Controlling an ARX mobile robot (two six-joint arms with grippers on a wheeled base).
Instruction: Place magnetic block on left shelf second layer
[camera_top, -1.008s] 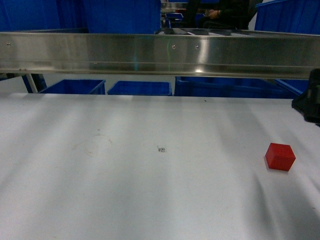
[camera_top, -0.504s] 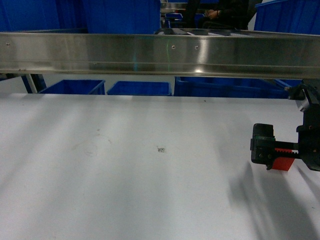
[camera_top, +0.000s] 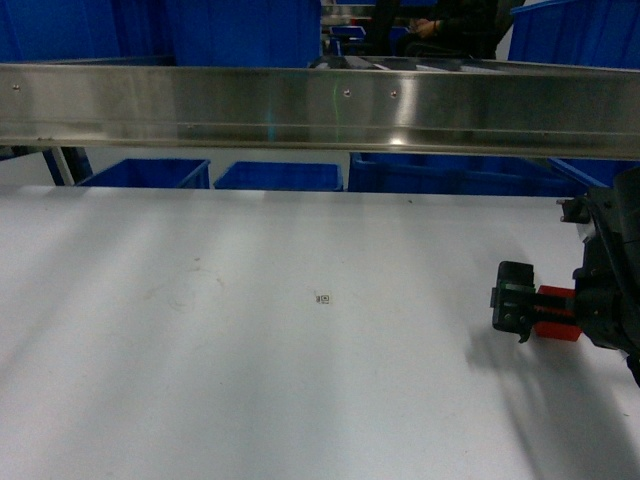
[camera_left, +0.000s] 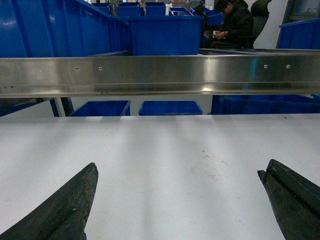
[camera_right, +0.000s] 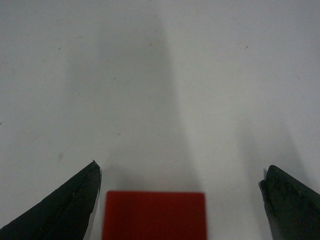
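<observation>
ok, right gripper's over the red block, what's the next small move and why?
Probably close the right gripper: in the right wrist view the red magnetic block sits on the white tabletop between its open fingers, gaps visible on both sides, so nothing is gripped yet.

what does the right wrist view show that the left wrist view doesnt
Only the right wrist view shows the red magnetic block, lying on the white tabletop between the right gripper fingertips, with a gap on each side. Only the left wrist view shows the long steel rail, blue bins behind it, a seated person, and the left gripper, open over bare table. Both show open dark fingertips and the white tabletop.
</observation>
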